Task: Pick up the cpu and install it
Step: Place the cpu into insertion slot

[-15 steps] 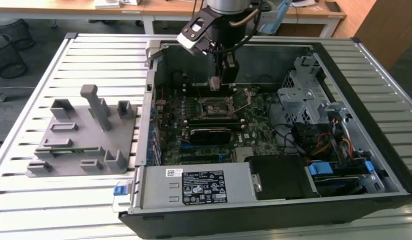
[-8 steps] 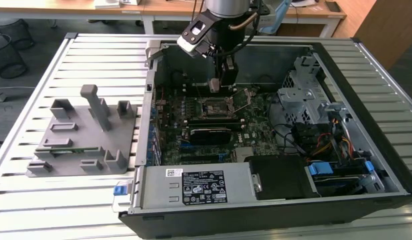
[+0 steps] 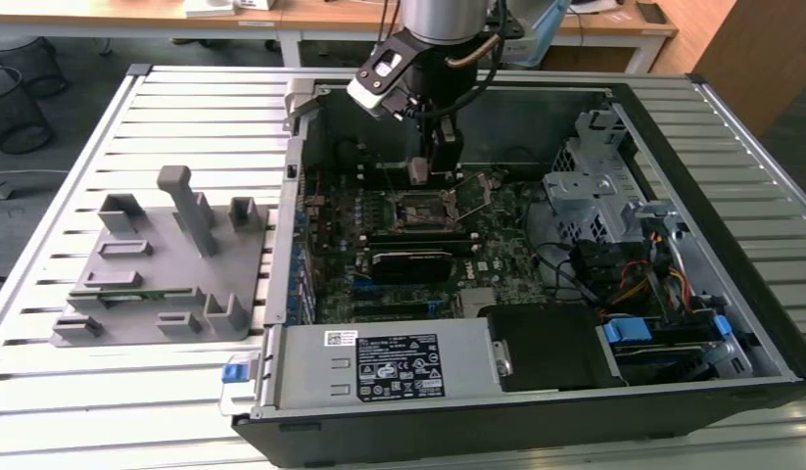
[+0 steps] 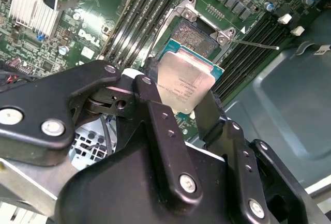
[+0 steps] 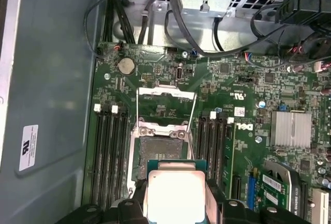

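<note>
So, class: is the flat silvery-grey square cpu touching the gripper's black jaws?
Touching. In the second wrist view the cpu sits clamped between the jaws of the gripper, each pressing an edge.

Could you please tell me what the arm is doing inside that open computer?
The arm's gripper is holding the cpu by its edges, just above the socket on the motherboard inside the open computer case. The socket's cover frame is flipped up and the socket is bare, so the cpu is not yet seated. A grey fixture block stands on the slatted table, on the exterior view's left of the case.
</note>
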You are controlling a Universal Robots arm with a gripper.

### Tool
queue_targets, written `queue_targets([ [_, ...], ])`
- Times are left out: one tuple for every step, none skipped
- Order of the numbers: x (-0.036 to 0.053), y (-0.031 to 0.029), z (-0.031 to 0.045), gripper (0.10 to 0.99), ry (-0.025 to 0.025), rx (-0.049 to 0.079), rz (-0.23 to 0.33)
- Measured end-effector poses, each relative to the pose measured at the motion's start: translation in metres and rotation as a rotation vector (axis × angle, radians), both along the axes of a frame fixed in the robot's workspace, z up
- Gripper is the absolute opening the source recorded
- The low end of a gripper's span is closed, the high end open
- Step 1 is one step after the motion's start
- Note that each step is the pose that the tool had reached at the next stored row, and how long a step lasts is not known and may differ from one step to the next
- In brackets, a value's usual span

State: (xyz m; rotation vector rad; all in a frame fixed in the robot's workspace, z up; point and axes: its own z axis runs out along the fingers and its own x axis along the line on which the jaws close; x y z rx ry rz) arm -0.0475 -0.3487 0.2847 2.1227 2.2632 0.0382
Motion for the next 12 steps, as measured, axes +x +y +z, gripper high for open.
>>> queue_targets([
  [0.0003,0.0001,-0.0014,0.525,-0.0001,0.000,0.000],
  [0.0006,0.0002,-0.0026,0.525,0.0000,0.000,-0.001],
  [0.0008,0.0004,-0.0037,0.525,0.0000,0.000,-0.001],
  [0.0010,0.0004,-0.0047,0.525,0.0000,0.001,-0.002],
  [0.0010,0.0005,-0.0059,0.525,0.0000,0.001,-0.003],
  [0.0011,0.0007,-0.0068,0.525,0.0000,0.001,-0.005],
  [0.0011,0.0007,-0.0077,0.525,0.0001,0.001,-0.007],
  [0.0012,0.0008,-0.0088,0.525,0.0001,0.001,-0.010],
  [0.0012,0.0010,-0.0098,0.525,0.0000,0.001,-0.014],
  [0.0012,0.0012,-0.0108,0.525,0.0001,0.001,-0.017],
  [0.0012,0.0015,-0.0121,0.525,0.0000,0.001,-0.018],
  [0.0012,0.0017,-0.0133,0.525,0.0001,0.001,-0.019],
])
